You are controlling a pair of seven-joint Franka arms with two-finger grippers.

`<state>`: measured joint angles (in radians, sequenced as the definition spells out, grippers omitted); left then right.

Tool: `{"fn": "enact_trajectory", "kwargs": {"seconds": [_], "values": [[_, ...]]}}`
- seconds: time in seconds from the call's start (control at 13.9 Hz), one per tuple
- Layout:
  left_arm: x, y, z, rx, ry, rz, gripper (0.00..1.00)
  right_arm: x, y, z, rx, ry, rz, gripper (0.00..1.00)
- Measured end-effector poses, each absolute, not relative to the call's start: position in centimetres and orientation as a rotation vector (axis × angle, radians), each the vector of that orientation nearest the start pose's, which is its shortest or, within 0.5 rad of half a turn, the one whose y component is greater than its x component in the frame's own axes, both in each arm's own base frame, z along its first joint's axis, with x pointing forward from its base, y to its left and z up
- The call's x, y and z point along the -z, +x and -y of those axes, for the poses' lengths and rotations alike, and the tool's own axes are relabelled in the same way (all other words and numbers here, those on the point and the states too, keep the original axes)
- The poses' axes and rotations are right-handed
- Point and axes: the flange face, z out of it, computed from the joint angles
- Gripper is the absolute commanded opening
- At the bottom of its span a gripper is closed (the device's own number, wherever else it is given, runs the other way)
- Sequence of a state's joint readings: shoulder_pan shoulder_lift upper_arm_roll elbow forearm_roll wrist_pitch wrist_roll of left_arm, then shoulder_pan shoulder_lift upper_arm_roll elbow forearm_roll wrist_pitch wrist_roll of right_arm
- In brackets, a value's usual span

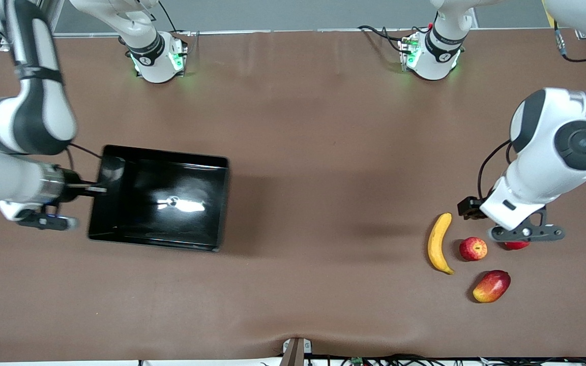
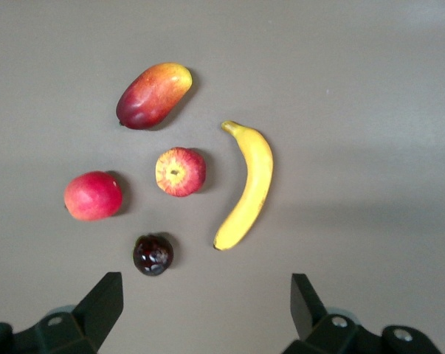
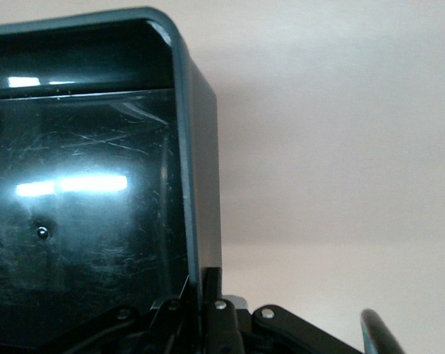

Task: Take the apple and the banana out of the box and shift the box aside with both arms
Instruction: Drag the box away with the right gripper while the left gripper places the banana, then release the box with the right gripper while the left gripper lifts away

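Observation:
The black bin [image 1: 166, 153] lies toward the right arm's end of the table. My right gripper [image 1: 100, 190] is shut on the bin's end wall, with the wall pinched between its fingers in the right wrist view [image 3: 204, 284]. The yellow banana [image 1: 439, 243] and the small red-yellow apple [image 1: 473, 249] lie side by side toward the left arm's end. My left gripper [image 1: 491, 213] hangs open and empty over the table just beside these fruits. The left wrist view shows its gripper [image 2: 206, 284], the banana [image 2: 250, 188] and the apple [image 2: 180, 171].
An oval red-yellow mango [image 1: 491, 286] lies nearer the front camera than the apple. A bigger all-red fruit [image 1: 517, 245] is half hidden under the left arm. The left wrist view shows the mango [image 2: 153, 94], the red fruit [image 2: 93, 195] and a small dark plum [image 2: 153, 254].

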<state>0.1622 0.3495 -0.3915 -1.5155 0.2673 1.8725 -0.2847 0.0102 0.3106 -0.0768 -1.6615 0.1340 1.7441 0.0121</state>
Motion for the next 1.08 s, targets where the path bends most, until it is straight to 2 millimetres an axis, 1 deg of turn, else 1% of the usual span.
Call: {"fn": "enact_trajectory", "kwargs": {"seconds": [0.14, 0.29, 0.43, 0.5, 0.65, 0.79, 0.87, 1.01, 1.08], "values": [[-51.2, 64.9, 8.3, 0.149, -3.044, 0.087, 1.00, -39.3, 61.0, 8.0, -0.331, -2.988, -0.165, 0.00], [-54.2, 63.7, 6.6, 0.169, -3.042, 0.147, 1.00, -36.5, 59.6, 12.2, -0.295, -2.983, -0.156, 0.00], [-55.9, 62.8, 5.5, 0.141, -3.028, 0.183, 1.00, -33.4, 58.1, 15.1, -0.255, -2.987, -0.135, 0.00], [-56.5, 62.5, 5.0, 0.117, -3.023, 0.194, 1.00, -32.0, 57.3, 16.4, -0.258, -2.983, -0.121, 0.00], [-57.5, 62.1, 4.7, 0.074, -3.017, 0.203, 1.00, -29.4, 56.5, 19.2, -0.245, -2.981, -0.071, 0.00], [-59.1, 61.7, 4.7, 0.080, -3.015, 0.206, 1.00, -27.1, 56.0, 21.3, -0.234, -2.983, -0.045, 0.00], [-60.0, 61.4, 4.8, 0.091, -3.015, 0.204, 1.00, -26.0, 55.9, 21.8, -0.244, -2.980, -0.043, 0.00], [-61.8, 60.4, 5.2, 0.122, -3.018, 0.184, 1.00, -24.2, 55.8, 21.7, -0.272, -2.972, -0.038, 0.00], [-62.6, 59.9, 5.6, 0.132, -3.027, 0.169, 1.00, -23.8, 55.7, 21.6, -0.281, -2.969, -0.037, 0.24]]}}
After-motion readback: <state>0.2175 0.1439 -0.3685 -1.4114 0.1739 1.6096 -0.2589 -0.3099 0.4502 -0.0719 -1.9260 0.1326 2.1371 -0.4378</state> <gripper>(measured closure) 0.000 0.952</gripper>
